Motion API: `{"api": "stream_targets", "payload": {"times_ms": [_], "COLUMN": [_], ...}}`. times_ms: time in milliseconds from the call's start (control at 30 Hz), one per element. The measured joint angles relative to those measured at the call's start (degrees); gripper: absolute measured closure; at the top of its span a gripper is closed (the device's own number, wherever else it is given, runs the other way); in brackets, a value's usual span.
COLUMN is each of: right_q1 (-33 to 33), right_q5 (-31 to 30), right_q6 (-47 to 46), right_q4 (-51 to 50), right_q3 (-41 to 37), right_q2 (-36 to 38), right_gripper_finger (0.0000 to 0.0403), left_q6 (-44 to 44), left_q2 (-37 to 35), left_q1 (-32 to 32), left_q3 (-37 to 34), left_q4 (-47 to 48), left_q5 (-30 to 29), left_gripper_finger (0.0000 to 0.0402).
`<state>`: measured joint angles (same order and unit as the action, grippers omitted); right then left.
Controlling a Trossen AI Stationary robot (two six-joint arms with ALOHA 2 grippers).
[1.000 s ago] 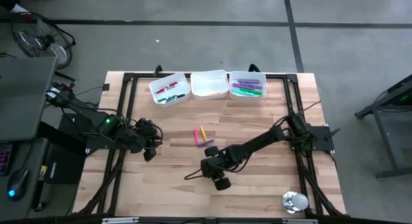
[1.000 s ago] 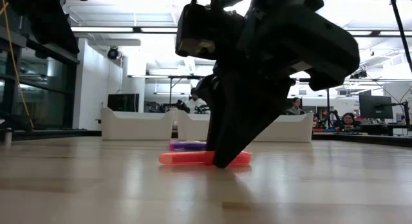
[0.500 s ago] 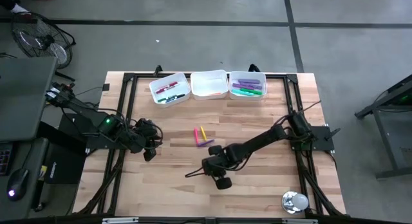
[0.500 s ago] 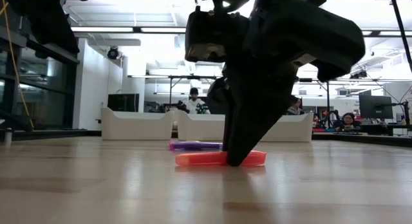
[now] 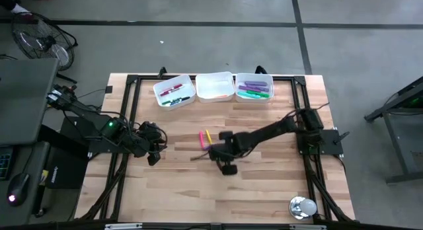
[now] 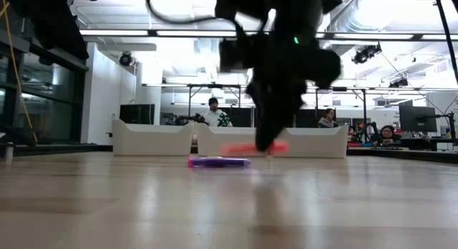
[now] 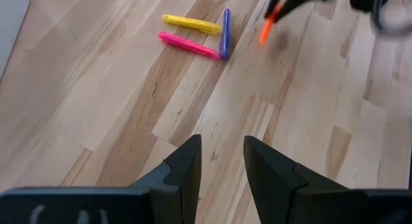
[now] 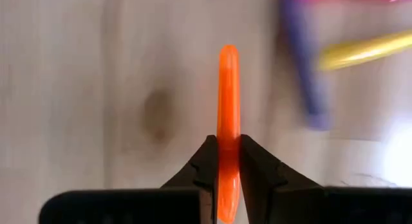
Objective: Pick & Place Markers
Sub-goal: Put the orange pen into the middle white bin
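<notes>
My right gripper (image 5: 217, 153) is shut on an orange marker (image 8: 228, 102), which hangs above the middle of the table in the low view (image 6: 250, 147). Just beyond it a pink marker (image 7: 190, 45), a yellow marker (image 7: 191, 23) and a purple marker (image 7: 225, 32) lie flat on the wood, touching at their ends. My left gripper (image 7: 220, 166) waits open over the table's left side (image 5: 153, 157), with nothing between its fingers. My right gripper pinches the orange marker's barrel (image 8: 228, 143) between its two fingers, nearer one end than the middle. The fingers come from above, pointing steeply down, and lie across the marker. The marker hangs about level, clear of the table.
Three white trays stand along the far edge: the left tray (image 5: 174, 90) holds red and green markers, the middle tray (image 5: 215, 86) shows white, the right tray (image 5: 254, 86) holds purple and green markers. A silver object (image 5: 303, 207) sits near the front right corner. People sit in the room beyond.
My right gripper has risen and gone toward the table's far edge, up to the three lying markers. The orange marker, which lay on the wood under the fingers and slid a little, now hangs lifted clear of the table.
</notes>
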<state>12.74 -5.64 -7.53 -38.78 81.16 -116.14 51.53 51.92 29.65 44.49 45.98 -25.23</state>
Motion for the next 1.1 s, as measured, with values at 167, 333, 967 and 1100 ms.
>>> {"api": "stream_targets", "payload": {"times_ms": [167,333,967,1100], "right_q1": [-3.13,-8.05,-31.76,-35.99], "right_q5": [-0.90,-1.06,0.09,3.04], "right_q6": [2.00,5.06,29.17,33.47], "right_q4": [-3.64,-4.57,-6.16,-2.30], "right_q3": [0.27,0.38,11.27,12.18], "right_q2": [4.94,9.66,12.33,11.28], "right_gripper_finger": [0.0373,0.0373,0.0374,0.0374], "left_q6": [0.02,0.02,4.78,6.84], "left_q2": [-0.01,0.00,0.00,0.00], "left_q1": [-0.01,-0.02,-0.01,0.00], "left_q3": [0.00,0.00,0.00,0.00], "left_q4": [-0.02,-0.04,-0.13,-0.53], "left_q5": [-0.94,-1.31,-3.92,-4.88], "left_gripper_finger": [0.0286,0.0286,0.0286,0.0286]}}
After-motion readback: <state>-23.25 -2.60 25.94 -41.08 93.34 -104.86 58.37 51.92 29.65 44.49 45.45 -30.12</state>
